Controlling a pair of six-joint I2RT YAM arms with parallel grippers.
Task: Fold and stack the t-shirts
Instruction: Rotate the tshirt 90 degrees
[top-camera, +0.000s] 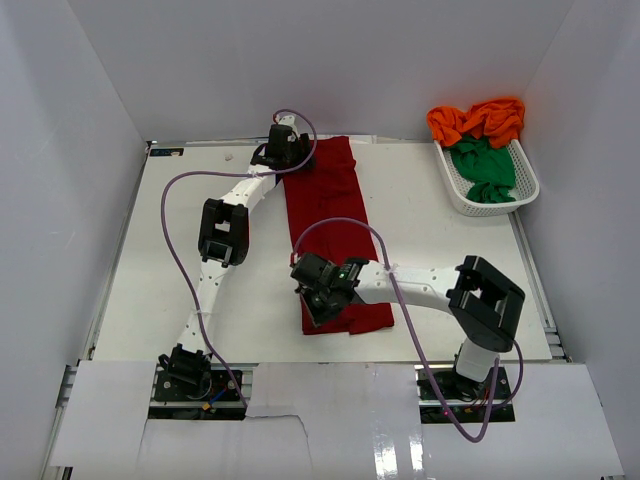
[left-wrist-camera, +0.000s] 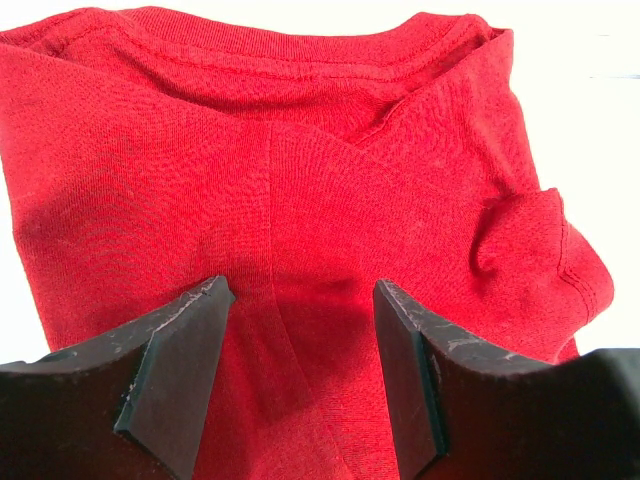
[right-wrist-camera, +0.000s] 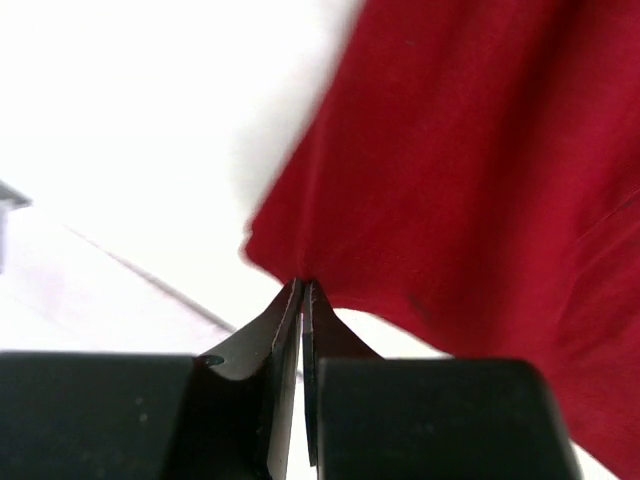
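One dark red t-shirt (top-camera: 330, 215) lies as a long folded strip mid-surface (top-camera: 180, 270), collar end far. The right tool (right-wrist-camera: 302, 290) is pinched tight on its near-left corner. The left tool (left-wrist-camera: 302, 290) gapes wide over the collar. At far right, orange t-shirts (top-camera: 480, 118) and green t-shirts (top-camera: 485, 165) fill the white basket (top-camera: 455, 192).

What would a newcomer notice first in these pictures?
The dark red t-shirt lies as a long strip across the white table; the right pincer is shut on its near corner, the left pincer open at its collar end. At the far right, a white basket holds orange shirts and green shirts.
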